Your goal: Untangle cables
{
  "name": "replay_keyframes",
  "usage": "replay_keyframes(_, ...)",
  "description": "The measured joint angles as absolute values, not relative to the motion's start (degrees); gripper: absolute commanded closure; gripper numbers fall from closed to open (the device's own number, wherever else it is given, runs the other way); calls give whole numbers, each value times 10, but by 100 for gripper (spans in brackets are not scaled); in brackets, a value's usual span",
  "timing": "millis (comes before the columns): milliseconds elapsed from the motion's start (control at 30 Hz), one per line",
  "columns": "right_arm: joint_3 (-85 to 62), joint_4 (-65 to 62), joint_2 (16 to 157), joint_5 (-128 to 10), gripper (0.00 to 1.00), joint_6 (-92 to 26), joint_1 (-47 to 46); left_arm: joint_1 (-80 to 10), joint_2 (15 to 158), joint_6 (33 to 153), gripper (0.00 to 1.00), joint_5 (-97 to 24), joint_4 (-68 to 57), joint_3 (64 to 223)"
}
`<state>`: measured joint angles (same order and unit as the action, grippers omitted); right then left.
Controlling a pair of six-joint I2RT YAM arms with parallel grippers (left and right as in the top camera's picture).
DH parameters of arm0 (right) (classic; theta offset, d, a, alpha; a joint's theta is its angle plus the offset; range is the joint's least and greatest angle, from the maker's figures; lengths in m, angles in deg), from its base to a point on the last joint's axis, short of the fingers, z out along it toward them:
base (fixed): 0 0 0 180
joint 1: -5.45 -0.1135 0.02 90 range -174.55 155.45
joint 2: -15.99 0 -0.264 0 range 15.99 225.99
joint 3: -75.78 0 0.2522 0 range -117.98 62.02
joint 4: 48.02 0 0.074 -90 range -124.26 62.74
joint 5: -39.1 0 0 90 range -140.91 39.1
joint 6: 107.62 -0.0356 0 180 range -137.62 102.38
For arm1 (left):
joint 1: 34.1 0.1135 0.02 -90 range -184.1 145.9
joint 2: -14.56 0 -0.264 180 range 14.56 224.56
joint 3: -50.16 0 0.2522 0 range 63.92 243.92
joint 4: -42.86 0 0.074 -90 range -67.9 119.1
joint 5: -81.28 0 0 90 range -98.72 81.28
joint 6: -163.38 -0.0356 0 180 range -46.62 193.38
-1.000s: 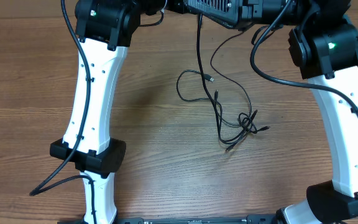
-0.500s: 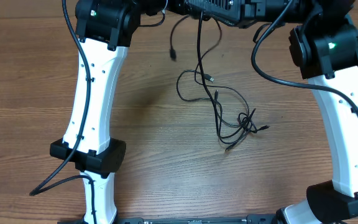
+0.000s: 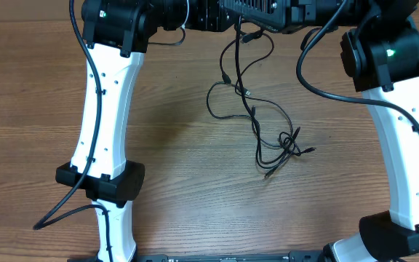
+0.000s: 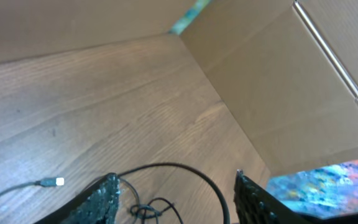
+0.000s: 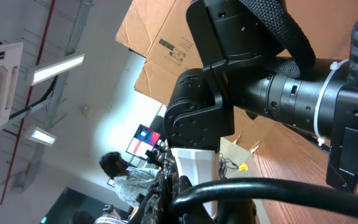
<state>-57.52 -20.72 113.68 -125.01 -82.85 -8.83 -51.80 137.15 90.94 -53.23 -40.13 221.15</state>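
The cables are thin black cords lying on the wooden table, with a knot (image 3: 289, 143) right of centre and loops (image 3: 224, 102) spreading to the left. Two strands (image 3: 237, 51) rise to the top edge, where both grippers are hidden under dark hardware. In the left wrist view my left gripper (image 4: 174, 176) is open above the table. One cord (image 4: 185, 168) arches between its fingers (image 4: 101, 199), with a small tangle (image 4: 148, 211) below and a white-tipped plug (image 4: 53, 182) to the left. In the right wrist view my right gripper (image 5: 171, 190) is shut; a black cord shows at its fingers.
White arm links stand at both sides, the left arm (image 3: 111, 109) and the right arm (image 3: 402, 131). The black cord at my right gripper, close to the camera, crosses the right wrist view. Cardboard walls (image 4: 278, 81) rise just beyond the table's far edge.
A strand with a loose plug end came into view near the top and swung from the left toward the centre. A new loop hangs below the top edge. The knot has not moved.
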Motion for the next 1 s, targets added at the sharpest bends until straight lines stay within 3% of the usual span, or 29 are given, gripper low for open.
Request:
replay_keyframes(567,-575,-207,1137,-1250,96,-820,-88,-517,1371,890,44,-687,-470,2211)
replay_keyframes(1000,-575,-213,1137,-1250,96,-740,-88,-517,1371,865,45,-763,-509,2211)
